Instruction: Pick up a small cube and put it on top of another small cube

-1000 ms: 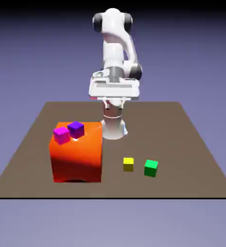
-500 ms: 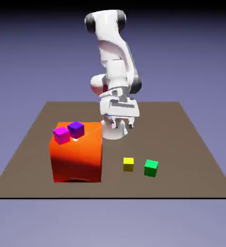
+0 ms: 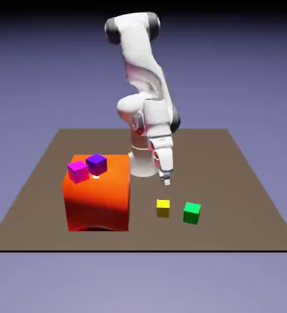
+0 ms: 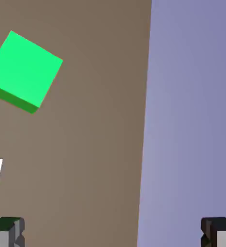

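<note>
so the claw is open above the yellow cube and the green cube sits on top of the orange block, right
Not quite. The green cube sits on the table beside the yellow cube, as the exterior view shows. On the orange block are a magenta cube and a purple cube. The claw is open above the yellow cube.

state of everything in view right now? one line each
hand: open, empty, above the table near the yellow cube
yellow cube: on the table, not gripped
green cube: on the table, apart from the yellow cube
magenta cube: on top of the orange block
purple cube: on top of the orange block, beside the magenta cube
orange block: resting on the table
</note>
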Tool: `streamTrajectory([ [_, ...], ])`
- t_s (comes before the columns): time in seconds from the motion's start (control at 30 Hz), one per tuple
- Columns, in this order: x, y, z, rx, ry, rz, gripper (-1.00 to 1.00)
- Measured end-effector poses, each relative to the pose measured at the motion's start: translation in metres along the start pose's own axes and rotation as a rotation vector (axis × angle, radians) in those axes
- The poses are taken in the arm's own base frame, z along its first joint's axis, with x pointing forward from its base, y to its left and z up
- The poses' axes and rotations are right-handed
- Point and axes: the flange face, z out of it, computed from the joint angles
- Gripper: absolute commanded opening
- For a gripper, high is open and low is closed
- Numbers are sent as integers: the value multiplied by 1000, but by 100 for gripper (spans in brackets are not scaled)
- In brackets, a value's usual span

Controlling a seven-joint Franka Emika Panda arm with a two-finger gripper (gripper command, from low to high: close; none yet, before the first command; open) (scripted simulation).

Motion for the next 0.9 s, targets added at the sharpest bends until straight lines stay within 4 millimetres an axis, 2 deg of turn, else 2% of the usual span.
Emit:
streamTrajectory([
  [0.33, -14, -38, 37, 98, -76, -591, 0],
  [0.67, -33, -70, 60, 206, -126, -1191, 0],
  [0.9, -36, -66, 74, 190, -154, -1235, 0],
])
